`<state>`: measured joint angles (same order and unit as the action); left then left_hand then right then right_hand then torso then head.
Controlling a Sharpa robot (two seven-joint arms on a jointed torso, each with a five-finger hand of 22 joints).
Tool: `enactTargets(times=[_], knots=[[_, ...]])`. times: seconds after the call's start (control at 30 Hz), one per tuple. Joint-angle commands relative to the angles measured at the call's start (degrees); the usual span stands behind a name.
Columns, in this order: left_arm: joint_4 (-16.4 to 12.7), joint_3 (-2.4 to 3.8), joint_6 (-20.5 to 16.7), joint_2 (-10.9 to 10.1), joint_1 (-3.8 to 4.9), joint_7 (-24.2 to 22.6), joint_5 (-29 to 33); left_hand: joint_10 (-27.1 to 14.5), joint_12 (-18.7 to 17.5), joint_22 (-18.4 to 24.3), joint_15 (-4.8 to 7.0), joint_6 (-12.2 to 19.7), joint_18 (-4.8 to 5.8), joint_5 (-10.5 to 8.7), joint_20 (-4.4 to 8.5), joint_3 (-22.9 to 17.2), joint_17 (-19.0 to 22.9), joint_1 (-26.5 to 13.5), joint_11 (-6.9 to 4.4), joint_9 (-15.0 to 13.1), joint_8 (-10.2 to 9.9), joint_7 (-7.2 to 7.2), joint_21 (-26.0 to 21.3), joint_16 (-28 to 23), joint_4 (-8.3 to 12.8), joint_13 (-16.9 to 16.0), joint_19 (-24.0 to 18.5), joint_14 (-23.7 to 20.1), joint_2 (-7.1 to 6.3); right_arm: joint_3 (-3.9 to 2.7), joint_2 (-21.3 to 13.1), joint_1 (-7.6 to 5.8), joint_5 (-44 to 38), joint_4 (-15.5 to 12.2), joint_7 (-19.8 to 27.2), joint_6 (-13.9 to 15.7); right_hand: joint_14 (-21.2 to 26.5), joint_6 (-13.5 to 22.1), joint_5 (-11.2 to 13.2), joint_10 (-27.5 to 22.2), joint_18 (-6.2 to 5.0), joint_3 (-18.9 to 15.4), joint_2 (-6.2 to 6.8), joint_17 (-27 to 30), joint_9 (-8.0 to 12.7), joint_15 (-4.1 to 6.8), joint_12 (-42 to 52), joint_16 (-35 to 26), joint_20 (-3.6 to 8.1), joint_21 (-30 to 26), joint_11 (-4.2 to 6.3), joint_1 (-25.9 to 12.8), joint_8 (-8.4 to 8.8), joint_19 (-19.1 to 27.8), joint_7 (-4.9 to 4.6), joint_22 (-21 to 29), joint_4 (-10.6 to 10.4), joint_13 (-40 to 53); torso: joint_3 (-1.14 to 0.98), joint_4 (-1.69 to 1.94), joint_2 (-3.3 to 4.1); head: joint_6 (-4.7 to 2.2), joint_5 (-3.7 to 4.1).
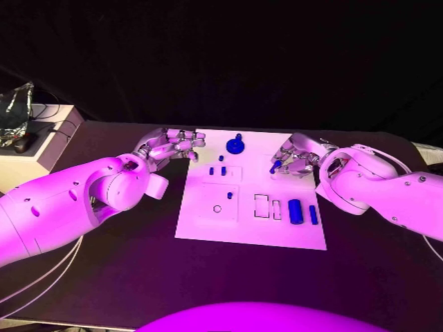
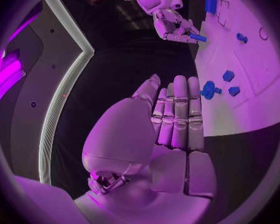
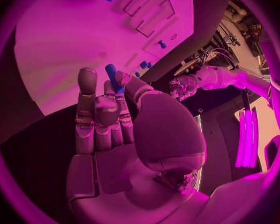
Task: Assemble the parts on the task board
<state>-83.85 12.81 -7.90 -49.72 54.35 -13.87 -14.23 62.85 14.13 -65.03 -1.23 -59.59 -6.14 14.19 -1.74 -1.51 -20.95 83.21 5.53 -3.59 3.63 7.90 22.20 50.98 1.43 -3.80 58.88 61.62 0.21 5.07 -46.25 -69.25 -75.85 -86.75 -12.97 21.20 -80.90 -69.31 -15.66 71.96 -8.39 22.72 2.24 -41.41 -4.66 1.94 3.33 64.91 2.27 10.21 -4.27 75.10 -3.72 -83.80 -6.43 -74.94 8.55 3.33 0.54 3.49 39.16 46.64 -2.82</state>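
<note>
Holding a small blue peg (image 1: pixel 275 167) pinched in my right hand (image 1: pixel 300 156) over the right far part of the task board (image 1: pixel 207 221), I judge it has just been picked up there and is on its way to its place. My left hand (image 1: pixel 169 147) hovers at the board's left far edge, fingers together and empty, above the table (image 1: pixel 102 277). I can read no writing anywhere on the board.

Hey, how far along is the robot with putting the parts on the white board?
Early on. The round blue part and four small pegs sit on the board. The right hand holds a blue peg over the board's edge. Two blue pieces lie loose; the left hand holds nothing.
</note>
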Motion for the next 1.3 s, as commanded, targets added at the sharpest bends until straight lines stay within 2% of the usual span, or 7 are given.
enactTargets(times=[0.03,0.37,0.5,0.63,0.87,1.07,1.3], knots=[[-0.1,0.04,1.0,0.1,-0.01,-0.1,0.2,-0.3,0.0,0.0,-0.35,0.0,0.17,0.31,-0.13,0.2,-0.1,0.4,-0.07,-0.1,0.2,0.18,-0.2,-0.3,0.2,0.1,0.3,-0.1,0.25,-0.08,-0.1,-0.19,2.6,-1.5,-0.1,0.8,0.0,-0.5,0.0,2.5,-0.61,0.0,-1.39,-0.1,-0.9,0.23,0.1,0.0,0.63,-0.1,1.56,0.2,-0.1,0.0,0.08,-0.9,0.3,0.2,-0.05,0.08,0.08,0.02,-0.27],[0.0,0.04,1.0,0.4,-0.01,-0.1,0.2,-0.4,0.1,-0.2,-0.37,-0.1,0.17,0.29,-0.14,0.2,-0.1,0.4,-0.07,-0.1,0.2,0.17,-0.4,-0.3,0.2,0.0,0.4,-0.1,0.23,0.18,2.6,-0.17,-4.4,-6.9,-0.3,1.5,0.0,-0.5,0.2,2.4,-0.61,0.0,-1.49,0.0,-0.9,0.22,0.1,0.0,0.61,-0.1,1.55,0.1,-0.1,0.0,0.07,-0.9,0.4,0.2,-0.04,-0.16,0.0,0.23,-1.06],[0.2,0.04,1.1,0.7,-0.01,-0.2,0.2,-0.4,0.1,-0.2,-0.37,-0.1,0.17,0.29,-0.14,0.2,-0.1,0.4,-0.07,-0.1,0.2,0.17,-0.4,-0.3,0.2,0.0,0.4,-0.1,0.23,0.47,5.1,0.56,-8.7,-8.0,-0.3,2.0,0.0,-0.5,0.4,2.4,-0.61,0.0,-1.53,-0.1,-0.9,0.22,0.1,0.0,0.62,-0.1,1.55,0.1,-0.09,0.0,0.06,-0.9,0.6,0.2,-0.04,-0.02,-0.04,0.21,-1.26],[0.3,0.04,1.0,0.9,-0.01,-0.3,0.2,-0.4,0.1,-0.3,-0.37,-0.1,0.17,0.29,-0.14,0.2,-0.1,0.3,-0.08,-0.1,0.2,0.17,-0.4,-0.3,0.2,0.0,0.4,-0.1,0.27,0.85,7.5,1.51,-11.9,-8.2,-0.2,2.1,0.0,-0.5,0.4,2.4,-0.62,0.0,-1.56,0.0,-0.9,0.21,0.1,0.0,0.62,-0.1,1.54,0.2,-0.08,0.0,0.05,-0.9,0.7,0.2,0.05,0.15,-0.05,0.24,-1.57],[0.4,0.04,0.9,1.0,-0.01,-0.3,0.2,-0.4,0.1,-0.3,-0.37,-0.1,0.17,0.29,-0.14,0.2,-0.1,0.3,-0.08,-0.1,0.2,0.17,-0.4,-0.3,0.2,0.0,0.4,-0.1,0.27,1.41,10.4,3.18,-14.9,-7.4,0.1,1.6,0.0,-0.5,0.4,2.4,-0.62,0.1,-1.57,0.1,-0.9,0.2,0.1,-0.1,0.61,-0.1,1.52,0.2,-0.07,0.1,0.02,-0.9,0.8,0.2,0.04,0.11,0.05,0.41,-2.23],[0.4,0.04,0.9,1.0,-0.01,-0.4,0.2,-0.4,0.1,-0.3,-0.37,-0.1,0.17,0.29,-0.14,0.2,-0.1,0.3,-0.08,-0.1,0.2,0.17,-0.4,-0.3,0.2,0.0,0.4,-0.1,0.27,1.83,11.8,4.18,-16.5,-5.7,0.0,0.1,0.0,-0.5,0.4,2.4,-0.62,0.1,-1.57,0.1,-0.9,0.2,0.1,-0.1,0.61,-0.1,1.52,0.2,-0.07,0.1,0.02,-0.9,0.8,0.2,0.06,0.12,0.08,0.54,-2.41],[0.4,0.04,0.9,0.9,-0.01,-0.4,0.2,-0.4,0.1,-0.3,-0.37,-0.1,0.17,0.29,-0.14,0.2,-0.1,0.3,-0.08,-0.1,0.2,0.17,-0.4,-0.3,0.2,0.0,0.4,-0.1,0.27,2.06,12.2,4.92,-17.1,-5.1,0.0,-0.8,0.0,-0.5,0.5,2.4,-0.63,0.1,-1.6,0.1,-0.9,0.21,0.1,-0.1,0.61,0.0,1.53,0.1,-0.08,0.1,0.03,-0.9,0.9,0.2,-0.05,0.05,0.16,0.83,-2.68]])
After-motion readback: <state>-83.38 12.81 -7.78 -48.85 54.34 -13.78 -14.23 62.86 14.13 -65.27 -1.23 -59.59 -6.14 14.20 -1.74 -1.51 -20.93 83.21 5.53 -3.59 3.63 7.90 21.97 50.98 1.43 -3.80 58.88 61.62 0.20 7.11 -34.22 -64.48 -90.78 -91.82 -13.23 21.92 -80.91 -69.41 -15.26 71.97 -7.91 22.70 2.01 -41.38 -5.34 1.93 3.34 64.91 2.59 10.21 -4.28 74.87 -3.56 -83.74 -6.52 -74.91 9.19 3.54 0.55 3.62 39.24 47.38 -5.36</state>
